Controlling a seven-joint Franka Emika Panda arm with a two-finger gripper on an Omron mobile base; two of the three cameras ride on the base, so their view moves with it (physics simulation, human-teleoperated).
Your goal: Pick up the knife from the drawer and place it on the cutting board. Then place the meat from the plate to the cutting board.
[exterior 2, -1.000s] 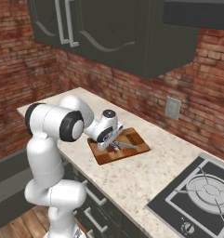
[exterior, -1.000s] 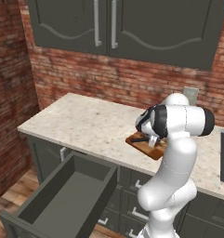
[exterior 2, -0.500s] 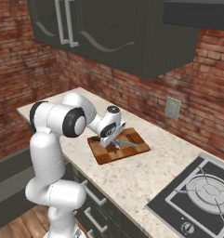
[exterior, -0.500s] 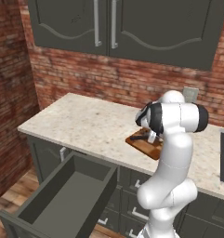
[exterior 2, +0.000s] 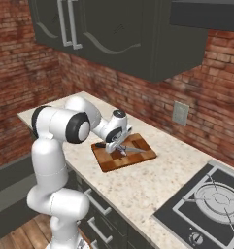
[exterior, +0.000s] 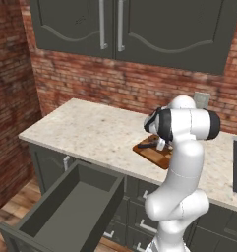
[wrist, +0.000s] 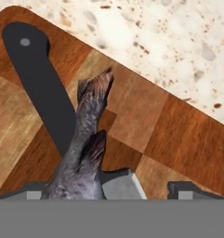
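The end effector (exterior 2: pixel 119 149) hangs wide open over the cutting board (wrist: pixel 146 135), gripping nothing, where the meat (wrist: pixel 84 144), a limp, likely slippery fish best held mid-body, overlaps the knife (wrist: pixel 41 83).

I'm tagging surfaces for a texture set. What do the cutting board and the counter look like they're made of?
Cutting board: apparently wood, smooth finish, checkered blocks of lighter and darker brown with visible grain. Counter: looks like polished stone, perhaps granite, pale cream with brown and grey speckles.
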